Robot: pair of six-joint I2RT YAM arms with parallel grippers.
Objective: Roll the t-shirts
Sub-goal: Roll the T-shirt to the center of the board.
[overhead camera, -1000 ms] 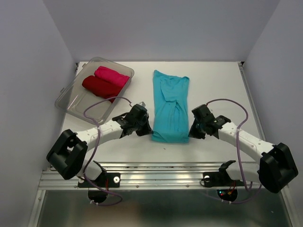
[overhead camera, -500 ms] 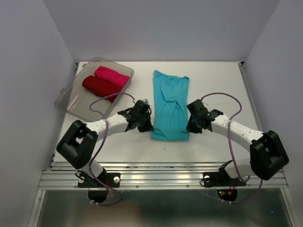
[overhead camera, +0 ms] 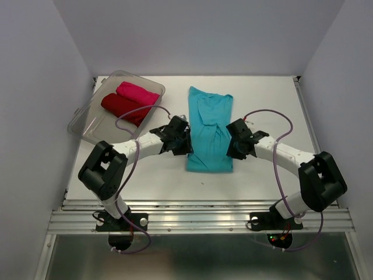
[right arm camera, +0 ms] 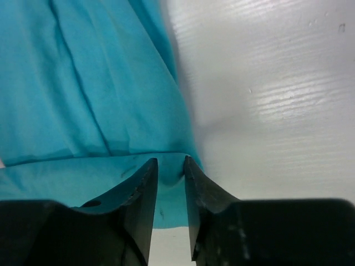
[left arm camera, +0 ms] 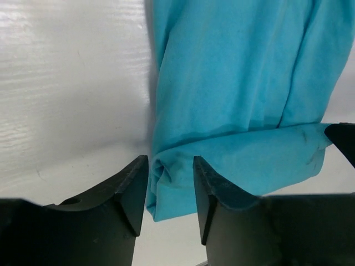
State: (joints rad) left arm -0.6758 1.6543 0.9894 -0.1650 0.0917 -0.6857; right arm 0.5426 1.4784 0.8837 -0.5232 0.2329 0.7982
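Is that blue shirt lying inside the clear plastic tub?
No, the blue shirt lies on the white table, outside the clear tub, which holds only the dark red shirt and the pink shirt.

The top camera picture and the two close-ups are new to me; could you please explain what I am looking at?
Two robot arms stand at the near edge of a white table. The wide picture comes from a fixed camera above them. Each close-up comes from a camera on one wrist, looking past its two fingers. On the table lies a turquoise t-shirt, folded into a long strip. A clear tub at the left holds a dark red t-shirt and a pink t-shirt, both rolled. The left gripper and right gripper sit beside the strip's near end, jaws parted with cloth between them. Nothing is lifted.
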